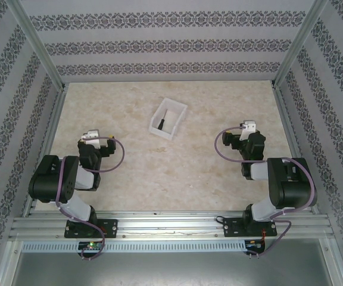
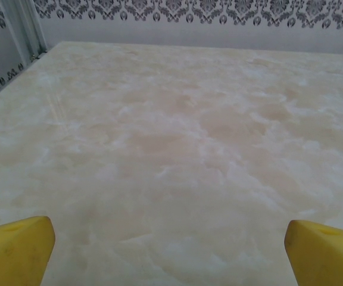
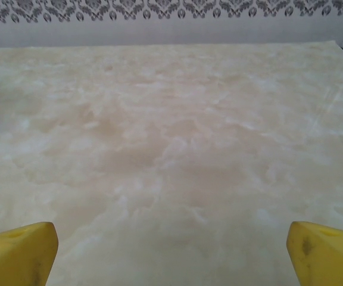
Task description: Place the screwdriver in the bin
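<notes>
Ahead of the gaping left claw [image 2: 169,253] and right claw [image 3: 171,253], roughly midway, the screwdriver [image 1: 161,122] is lying lengthwise inside the bin [image 1: 180,121].

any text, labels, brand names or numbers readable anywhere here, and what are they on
No text can be read in any view.
The bin and the screwdriver inside it: no label can be made out at this size.
The left gripper and right gripper: plain yellow fingers, no lettering.
The walls: a repeating ornamental pattern, not writing.
The table: marbled surface, nothing printed.
</notes>
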